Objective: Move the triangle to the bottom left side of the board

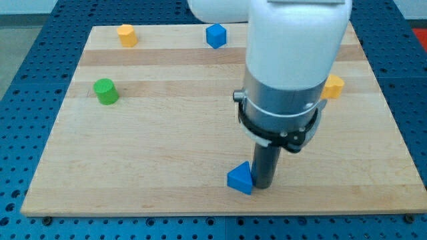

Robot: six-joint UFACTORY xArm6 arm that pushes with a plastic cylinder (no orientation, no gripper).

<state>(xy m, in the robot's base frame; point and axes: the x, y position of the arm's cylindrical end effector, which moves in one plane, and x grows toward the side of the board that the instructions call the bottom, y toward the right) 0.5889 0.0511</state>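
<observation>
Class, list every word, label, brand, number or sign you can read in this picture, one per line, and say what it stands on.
None: no readable text on the wooden board, the white arm housing, the blue triangle or the other blocks.
The tip bears no marking either; it sits right beside the triangle, on the view's right.

A wooden board (167, 153) lies on a blue perforated table (27, 40). On the board's far edge sit 2 blocks: a yellow block (127, 35) at the left and a blue cube (215, 36) near the middle. A green cylinder (105, 91) stands at the left, and a yellow block (333, 87) at the right.
</observation>
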